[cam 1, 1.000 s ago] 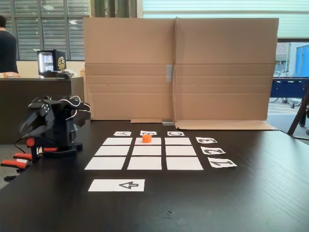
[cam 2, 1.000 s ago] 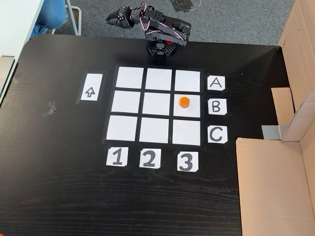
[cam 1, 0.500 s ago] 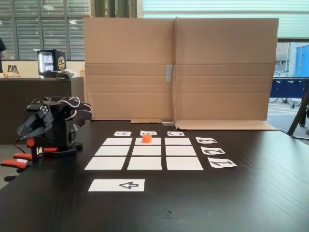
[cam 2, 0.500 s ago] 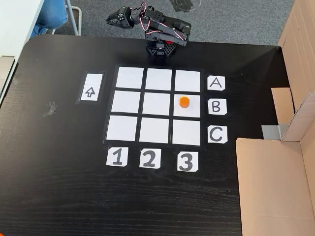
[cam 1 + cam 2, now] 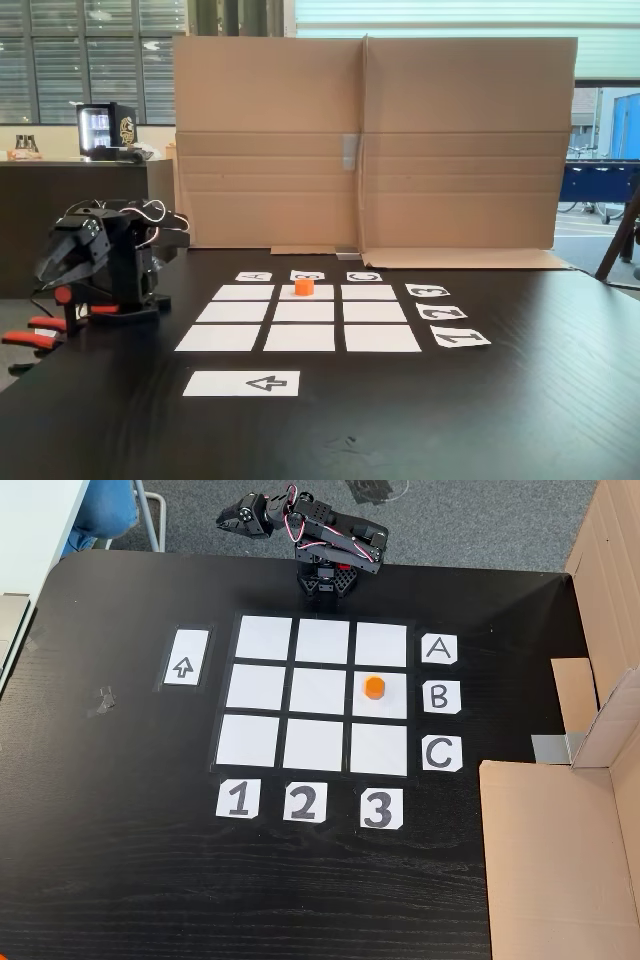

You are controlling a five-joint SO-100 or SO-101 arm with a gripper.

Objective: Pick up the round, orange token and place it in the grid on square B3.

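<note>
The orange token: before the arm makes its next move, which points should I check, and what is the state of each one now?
1. The token sits on the cell in the row of card B and the column of card 3: ok.
2. Token lies inside the cell's edges, not over a gap: ok.
3. Token stands flat on its base in the side fixed view: ok.
4. The gripper is away from the grid, folded back past the table edge: ok.
5. Gripper holds nothing: cannot tell, its fingers are too small to read.
</note>
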